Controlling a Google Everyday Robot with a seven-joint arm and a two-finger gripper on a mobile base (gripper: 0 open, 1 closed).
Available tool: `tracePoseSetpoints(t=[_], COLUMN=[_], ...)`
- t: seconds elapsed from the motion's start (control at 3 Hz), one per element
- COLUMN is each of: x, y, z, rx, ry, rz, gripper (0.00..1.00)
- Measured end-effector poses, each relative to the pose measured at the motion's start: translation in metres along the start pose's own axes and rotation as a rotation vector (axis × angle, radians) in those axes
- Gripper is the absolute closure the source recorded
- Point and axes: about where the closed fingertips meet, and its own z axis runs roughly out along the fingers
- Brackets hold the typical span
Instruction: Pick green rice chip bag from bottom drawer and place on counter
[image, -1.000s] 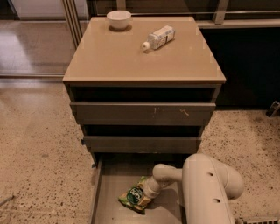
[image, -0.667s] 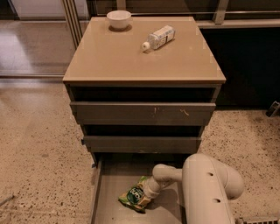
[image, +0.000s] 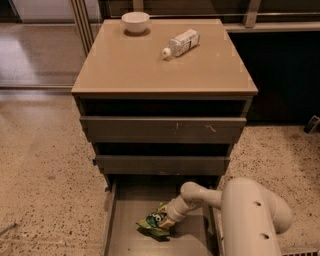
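Note:
The green rice chip bag (image: 153, 223) is held crumpled in my gripper, just lifting off the floor of the pulled-out bottom drawer (image: 122, 240), near its middle. My gripper (image: 166, 221) reaches down into the drawer from the right and is at the bag's right side, holding it. The white arm (image: 245, 215) covers the drawer's right part. The beige counter (image: 145, 65) is the cabinet's top, above the two upper drawers.
A white bowl (image: 135, 22) stands at the counter's back left. A white bottle with a label (image: 180, 43) lies on its side at the back middle. Speckled floor surrounds the cabinet. A dark wall and rail run behind on the right.

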Motion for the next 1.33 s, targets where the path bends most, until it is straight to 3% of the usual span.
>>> tracePoseSetpoints(t=[0.33,1.0,1.33], x=[-0.024,-0.089,-0.089], y=[0.0,-0.01,-0.01], z=[-0.059,-0.195,-0.195], rx=[0.033,0.112,0.112], ry=[-0.072,-0.141,-0.142], rz=[-0.018,-0.068,-0.068], gripper=[1.0,1.0,1.0])
